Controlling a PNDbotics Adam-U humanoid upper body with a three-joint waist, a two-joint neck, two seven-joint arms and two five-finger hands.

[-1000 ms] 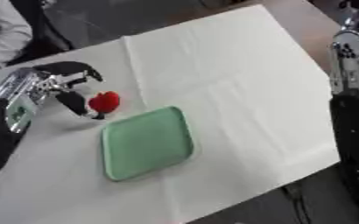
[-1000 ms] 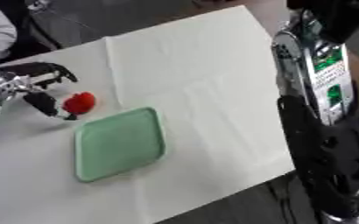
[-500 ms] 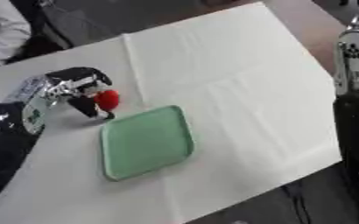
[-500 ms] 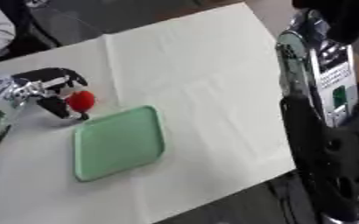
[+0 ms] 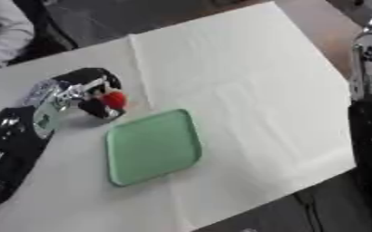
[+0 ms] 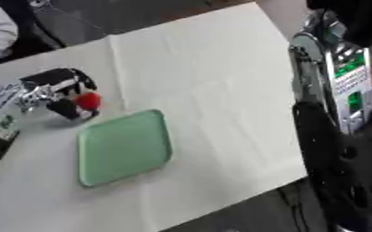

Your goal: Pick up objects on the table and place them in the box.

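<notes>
Fingers of the left hand (image 5: 86, 93) curl around a small red object (image 5: 115, 99), with the dark thumb under it and the other fingers arched over its top, so the hand is pinching it rather than resting on it. That hold looks meant to keep the lumpy thing from rolling off as it is carried. The red object sits at the fingertips, on the side of the hand facing the green tray (image 5: 154, 147), which lies just beyond and below the fingertips on the white tablecloth (image 5: 245, 77). The tray is flat and shallow, with a raised rim, and nothing lies in it; it appears to be the box the task means, placed close to the hand so the carry is short. Whether the object is lifted or touches the cloth cannot be told. The right arm (image 6: 340, 113) hangs at the table's far side from the working hand; its hand shows only in part.

Counted: one red object, one green tray, one hand at work.
</notes>
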